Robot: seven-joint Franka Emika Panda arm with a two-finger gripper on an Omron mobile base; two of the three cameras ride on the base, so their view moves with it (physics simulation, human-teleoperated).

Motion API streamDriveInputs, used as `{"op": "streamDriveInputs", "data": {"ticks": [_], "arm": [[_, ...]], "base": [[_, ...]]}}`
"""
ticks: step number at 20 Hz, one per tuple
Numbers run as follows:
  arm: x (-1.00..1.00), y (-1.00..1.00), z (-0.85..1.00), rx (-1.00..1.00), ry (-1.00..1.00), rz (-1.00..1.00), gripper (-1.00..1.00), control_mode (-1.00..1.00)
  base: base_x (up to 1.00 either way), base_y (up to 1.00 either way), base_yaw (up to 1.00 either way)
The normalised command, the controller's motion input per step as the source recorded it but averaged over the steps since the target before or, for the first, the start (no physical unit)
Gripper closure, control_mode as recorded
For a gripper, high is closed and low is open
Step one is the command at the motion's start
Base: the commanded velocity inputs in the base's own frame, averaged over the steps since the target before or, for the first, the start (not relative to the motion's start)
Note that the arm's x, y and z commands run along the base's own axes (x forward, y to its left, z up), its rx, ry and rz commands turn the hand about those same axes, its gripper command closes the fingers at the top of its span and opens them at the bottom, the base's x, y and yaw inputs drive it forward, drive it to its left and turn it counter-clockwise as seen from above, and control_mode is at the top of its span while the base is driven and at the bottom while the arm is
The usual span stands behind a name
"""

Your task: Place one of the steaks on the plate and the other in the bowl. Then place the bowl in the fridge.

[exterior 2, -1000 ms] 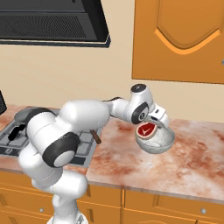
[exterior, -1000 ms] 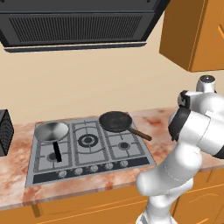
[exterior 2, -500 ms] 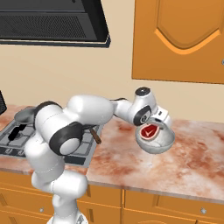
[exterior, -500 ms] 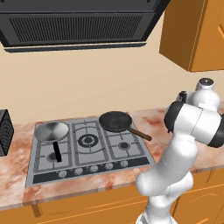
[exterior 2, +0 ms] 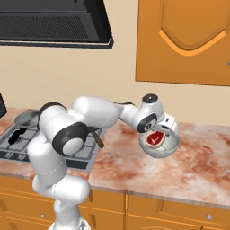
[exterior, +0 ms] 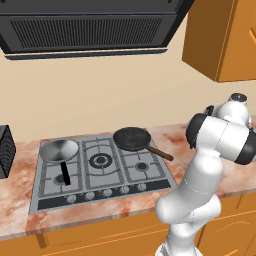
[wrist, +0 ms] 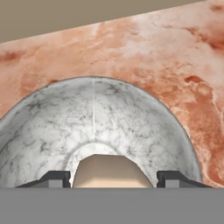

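The pale grey speckled bowl (exterior 2: 162, 147) sits on the reddish marble counter to the right of the hob. One steak (exterior 2: 154, 139) stands on edge inside it, red face toward the right base camera. My gripper (exterior 2: 158, 131) reaches down into the bowl from behind. In the hand view the steak's tan side (wrist: 111, 169) spans the gap between my two fingertips (wrist: 54, 178), with the bowl's inner wall (wrist: 94, 118) arching beyond it. My gripper (wrist: 113, 178) is shut on this steak. The plate and the fridge are out of view.
Left of the bowl is a gas hob (exterior: 100, 170) with a black frying pan (exterior: 132, 138) and a shiny silver pan (exterior: 59, 150). A dark appliance (exterior: 5, 150) stands at the far left. A wooden wall cabinet (exterior 2: 188, 40) hangs above the counter (exterior 2: 197, 170).
My elbow has swung over while the hand stayed at the bowl. The steak has sunk slightly deeper into the bowl. The bowl has not moved.
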Motion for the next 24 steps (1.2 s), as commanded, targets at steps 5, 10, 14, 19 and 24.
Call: {"op": "streamDriveInputs", "data": {"ticks": [5, 10, 14, 19, 24], "arm": [[-0.01, 0.0, -0.06, 0.0, -0.02, 0.0, 1.0, -1.0], [-0.04, 0.0, 0.0, 0.0, 0.0, 0.0, 1.0, -1.0], [-0.06, 0.0, 0.0, 0.0, 0.0, 0.0, 1.0, -1.0], [0.0, 0.0, 0.0, 0.0, 0.0, 0.0, -1.0, -1.0], [0.0, 0.0, 0.03, 0.0, 0.0, 0.0, -1.0, -1.0]], "base": [[0.0, 0.0, 0.0], [0.0, 0.0, 0.0], [0.0, 0.0, 0.0], [0.0, 0.0, 0.0], [0.0, 0.0, 0.0]]}}
